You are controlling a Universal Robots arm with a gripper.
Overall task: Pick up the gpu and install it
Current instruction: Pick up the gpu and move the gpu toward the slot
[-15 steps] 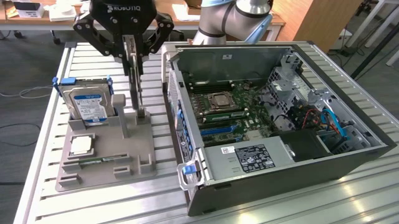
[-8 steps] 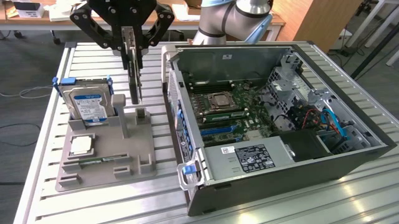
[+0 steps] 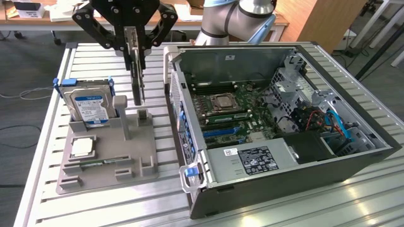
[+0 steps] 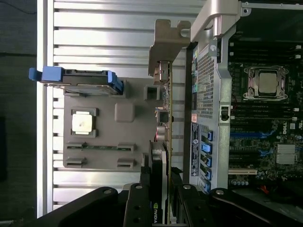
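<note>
The gpu (image 3: 136,75) hangs upright, on edge, pinched at its upper end by the hand (image 3: 134,45), whose two fingers are closed against the card's flat faces. In the wrist view the card (image 4: 164,156) runs away from the hand (image 4: 161,201), ending in its metal bracket (image 4: 168,42).

It sits over the side of the grey parts tray (image 3: 136,156) that lies nearest the open computer case (image 3: 353,161), outside the case wall. Its lower end is well above the tray's upright holders, clear of them.

By my reading, the grasp is made and the lift is at least begun. The install is not done. The blue expansion slots (image 3: 221,132) on the motherboard hold no card, and the gpu is not yet over the case opening.

The hard drive (image 3: 90,106), processor chip (image 3: 82,147) and memory stick (image 3: 94,163) rest in their places on the tray, which lies on the slatted bench (image 3: 94,208).
</note>
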